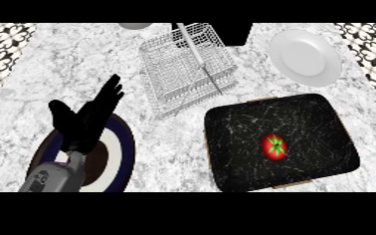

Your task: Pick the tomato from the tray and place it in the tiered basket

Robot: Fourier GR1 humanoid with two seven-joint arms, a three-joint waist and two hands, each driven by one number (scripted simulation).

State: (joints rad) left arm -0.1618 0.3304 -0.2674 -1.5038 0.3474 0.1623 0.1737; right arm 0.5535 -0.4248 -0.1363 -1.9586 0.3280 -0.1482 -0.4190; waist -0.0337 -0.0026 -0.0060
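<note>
We see one grey forearm (50, 175), smooth and rounded, ending in a matte black left hand (86, 117) beside the wire basket (187, 69).

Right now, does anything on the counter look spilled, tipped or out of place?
Nothing stands out. The tomato lies whole on the black tray, the wire basket stands upright, and the white plate lies flat. Nothing is spilled.

A kitchen: a speckled marble counter (88, 64) carries a white plate (305, 57) at far right, a wire basket (187, 69) in the middle, a dark tray (242, 129) nearer, and a navy-rimmed plate (121, 154) near left.
</note>
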